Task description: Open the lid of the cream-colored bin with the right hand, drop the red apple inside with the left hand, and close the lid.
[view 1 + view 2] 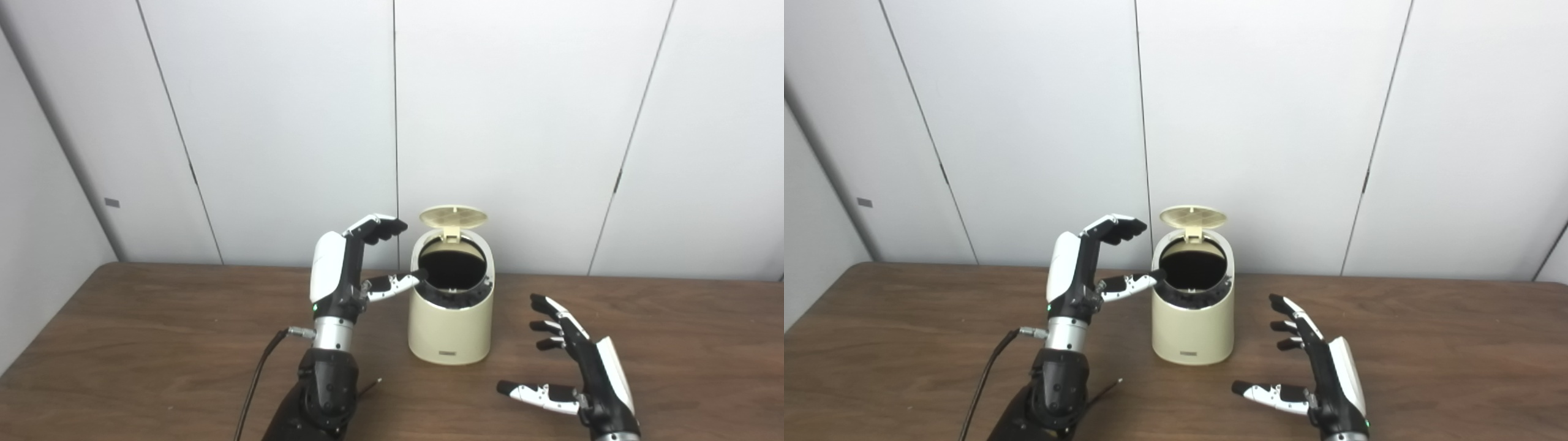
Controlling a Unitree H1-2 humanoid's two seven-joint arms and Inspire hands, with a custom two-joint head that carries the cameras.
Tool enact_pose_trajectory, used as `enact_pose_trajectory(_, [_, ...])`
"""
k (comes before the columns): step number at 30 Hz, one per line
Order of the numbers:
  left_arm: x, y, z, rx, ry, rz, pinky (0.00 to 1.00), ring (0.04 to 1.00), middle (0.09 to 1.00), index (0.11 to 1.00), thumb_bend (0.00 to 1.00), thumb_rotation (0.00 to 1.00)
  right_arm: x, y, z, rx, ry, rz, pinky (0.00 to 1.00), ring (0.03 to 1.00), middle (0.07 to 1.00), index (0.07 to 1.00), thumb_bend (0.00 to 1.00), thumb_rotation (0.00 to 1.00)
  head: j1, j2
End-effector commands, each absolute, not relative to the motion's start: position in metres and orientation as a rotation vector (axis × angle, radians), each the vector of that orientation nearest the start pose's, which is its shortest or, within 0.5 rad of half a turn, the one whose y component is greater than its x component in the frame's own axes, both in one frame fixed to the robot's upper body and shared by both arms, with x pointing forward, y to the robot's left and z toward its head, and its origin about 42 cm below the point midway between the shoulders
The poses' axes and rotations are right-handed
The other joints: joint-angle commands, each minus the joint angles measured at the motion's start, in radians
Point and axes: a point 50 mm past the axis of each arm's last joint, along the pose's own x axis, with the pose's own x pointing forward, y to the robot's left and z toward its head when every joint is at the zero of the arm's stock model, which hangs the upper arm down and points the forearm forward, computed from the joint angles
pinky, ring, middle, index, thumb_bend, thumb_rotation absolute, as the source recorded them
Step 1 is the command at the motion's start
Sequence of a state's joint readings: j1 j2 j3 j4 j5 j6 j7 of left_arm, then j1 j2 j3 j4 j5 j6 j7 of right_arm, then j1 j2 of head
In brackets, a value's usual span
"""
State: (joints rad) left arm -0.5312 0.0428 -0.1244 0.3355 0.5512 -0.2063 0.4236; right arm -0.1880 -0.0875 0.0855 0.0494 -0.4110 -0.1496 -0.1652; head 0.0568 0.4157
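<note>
Standing on the table (pixel 153 318), the bin (pixel 451 324) has its lid (pixel 453 217) tipped up. Left hand (pixel 352 269) empty, fingers curled, thumb at the bin's rim. Right hand (pixel 576 367) empty, splayed wide, low beside the bin; apple not visible.

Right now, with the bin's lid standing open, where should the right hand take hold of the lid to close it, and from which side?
Probably the lid's free front rim, reached from above with the right hand: the lid stands tipped back on its rear hinge above the bin, so pressing forward and down should shut it.
</note>
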Motion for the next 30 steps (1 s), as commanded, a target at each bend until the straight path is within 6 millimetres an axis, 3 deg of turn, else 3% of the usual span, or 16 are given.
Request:
enact_pose_trajectory(1, [0.436,0.154,0.232,0.513,-0.646,0.179,0.65,0.648,0.636,0.614,0.79,0.05,0.345,-0.201,0.165,-0.459,-0.421,-0.025,0.61,0.744,0.838,0.832,0.78,0.09,0.002,0.001])
enact_pose_trajectory(8, [0.426,0.168,0.225,0.472,-0.605,0.118,0.66,0.674,0.662,0.634,0.76,0.05,0.344,-0.204,0.164,-0.453,-0.416,-0.021,0.61,0.743,0.839,0.833,0.77,0.1,0.001,-0.001])
enact_pose_trajectory(15, [0.413,0.191,0.202,0.368,-0.529,0.023,0.68,0.747,0.764,0.769,0.77,0.11,0.343,-0.213,0.164,-0.479,-0.408,-0.034,0.62,0.748,0.842,0.844,0.77,0.12,0.006,0.002])
enact_pose_trajectory(21, [0.4,0.21,0.181,0.308,-0.485,-0.023,0.66,0.791,0.816,0.845,0.8,0.15,0.341,-0.22,0.167,-0.478,-0.425,-0.045,0.63,0.766,0.845,0.852,0.72,0.21,0.006,0.001])
enact_pose_trajectory(25, [0.387,0.217,0.166,0.33,-0.445,0.007,0.71,0.792,0.816,0.852,0.79,0.14,0.34,-0.222,0.175,-0.492,-0.456,-0.038,0.63,0.771,0.844,0.856,0.7,0.28,0.002,0.006])
enact_pose_trajectory(30, [0.377,0.222,0.149,0.339,-0.418,0.017,0.74,0.811,0.834,0.871,0.77,0.13,0.353,-0.222,0.209,-0.567,-0.509,0.009,0.67,0.791,0.844,0.853,0.67,0.36,-0.005,0.008])
